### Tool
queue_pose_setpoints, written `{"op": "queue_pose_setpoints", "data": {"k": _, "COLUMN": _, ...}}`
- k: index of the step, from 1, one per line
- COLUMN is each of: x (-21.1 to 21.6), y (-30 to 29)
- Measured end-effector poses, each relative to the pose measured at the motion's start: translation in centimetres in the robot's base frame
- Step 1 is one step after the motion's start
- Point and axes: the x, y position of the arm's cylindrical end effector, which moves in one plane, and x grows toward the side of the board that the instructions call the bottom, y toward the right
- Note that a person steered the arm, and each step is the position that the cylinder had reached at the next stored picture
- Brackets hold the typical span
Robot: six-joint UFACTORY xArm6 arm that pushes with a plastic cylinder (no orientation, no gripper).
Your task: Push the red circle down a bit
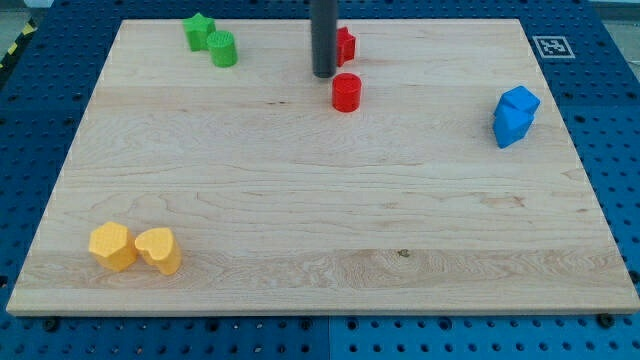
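The red circle point(346, 92) is a short red cylinder near the view's top centre of the wooden board point(320, 200). My tip point(323, 75) is the lower end of the dark rod; it stands just up and left of the red circle, a small gap apart. A second red block point(346, 45) lies behind the rod at the view's top, partly hidden, so its shape is unclear.
A green star point(199, 31) and a green cylinder point(223, 49) sit at the top left. Two blue blocks point(515, 115) touch at the right. A yellow hexagon point(112, 246) and a yellow heart point(159, 250) sit at the bottom left.
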Motion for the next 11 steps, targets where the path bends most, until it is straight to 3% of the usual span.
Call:
{"op": "queue_pose_setpoints", "data": {"k": 3, "x": 1.9, "y": 4.8}}
{"op": "queue_pose_setpoints", "data": {"k": 9, "x": 4.9, "y": 2.0}}
{"op": "queue_pose_setpoints", "data": {"k": 11, "x": 0.1, "y": -0.8}}
